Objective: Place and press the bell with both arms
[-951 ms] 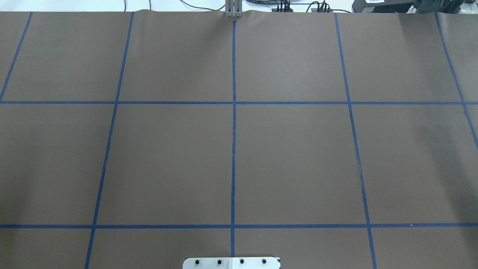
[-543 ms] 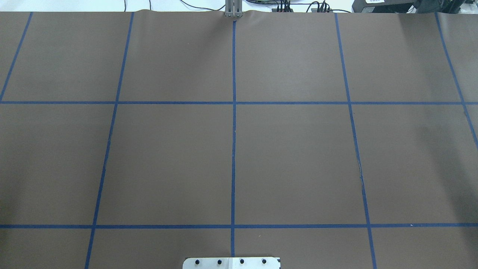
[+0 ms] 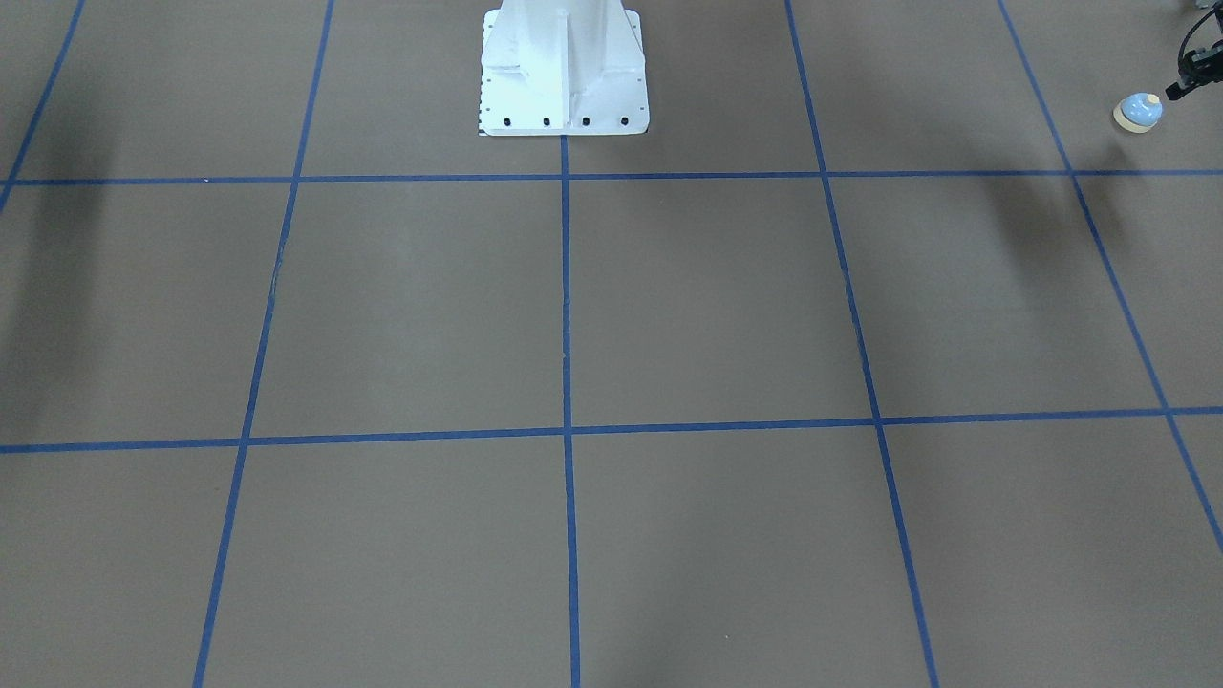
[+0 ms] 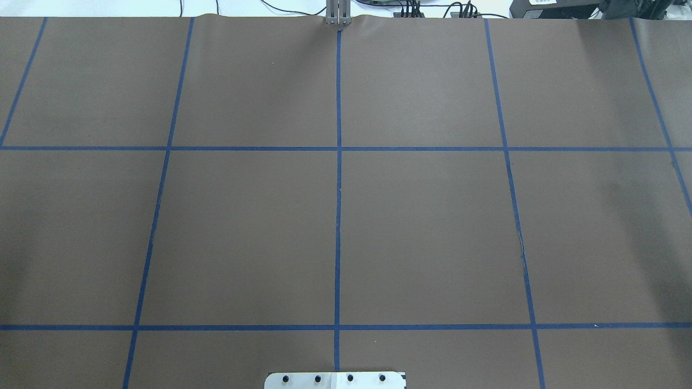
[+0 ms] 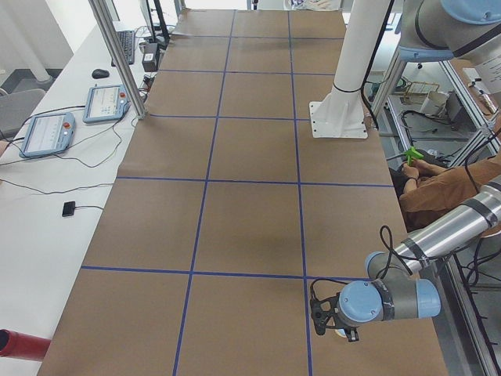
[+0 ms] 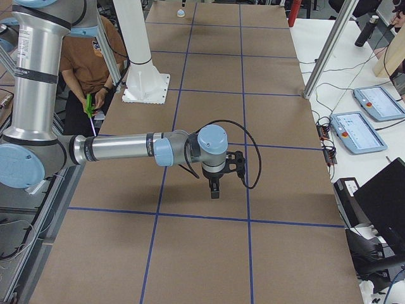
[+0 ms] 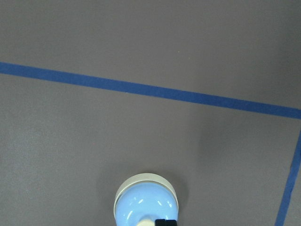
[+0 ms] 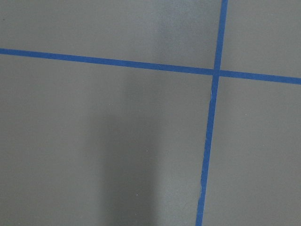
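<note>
**Exterior front-facing view: bell (image 3: 1139,112) under the left gripper (image 3: 1176,91) near a worktop corner**

The small light-blue bell stands upright on its cream base. It is close to the worktop corner formed by the end on the robot's left and the robot-side edge. It sits on the robot's side of a blue tape line (image 3: 955,174), part of the grid that divides the brown paper cover (image 3: 707,296).

The left gripper reaches in from the frame's edge, and a black fingertip (image 7: 165,222) hovers above the cream button on top of the dome. The left wrist camera shows the same fingertip from above, with the bell at the bottom of its picture. Only that tip is visible, and the left jaws are closed. In the exterior left view the near arm (image 5: 438,235) comes in low across the robot-side edge, its wrist bent down over the bell.

The right arm (image 6: 120,149) stretches out from the robot-side edge over the half of the worktop on the robot's right. The right gripper (image 6: 215,190) points straight down close to a tape line. It appears in the exterior right view alone, so the state of its jaws cannot be told. The right wrist camera shows paper and a tape crossing.

The white pedestal (image 3: 562,76) is bolted at the middle of the robot-side edge. A person (image 6: 88,57) in a brown shirt sits behind that edge, holding something green.
</note>
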You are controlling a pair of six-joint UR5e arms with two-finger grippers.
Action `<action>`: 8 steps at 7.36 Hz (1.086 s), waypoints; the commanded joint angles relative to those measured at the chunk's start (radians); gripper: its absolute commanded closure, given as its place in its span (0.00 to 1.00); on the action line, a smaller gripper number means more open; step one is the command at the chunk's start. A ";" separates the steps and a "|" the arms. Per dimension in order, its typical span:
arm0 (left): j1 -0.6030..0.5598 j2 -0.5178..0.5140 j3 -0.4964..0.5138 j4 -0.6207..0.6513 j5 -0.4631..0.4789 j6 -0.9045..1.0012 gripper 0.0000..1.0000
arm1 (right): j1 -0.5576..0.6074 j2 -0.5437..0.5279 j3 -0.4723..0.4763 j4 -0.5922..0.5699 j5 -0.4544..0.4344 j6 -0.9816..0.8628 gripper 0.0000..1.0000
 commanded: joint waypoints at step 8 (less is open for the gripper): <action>0.134 -0.141 0.100 0.187 -0.012 -0.006 0.01 | -0.002 -0.009 0.006 0.006 0.016 -0.001 0.00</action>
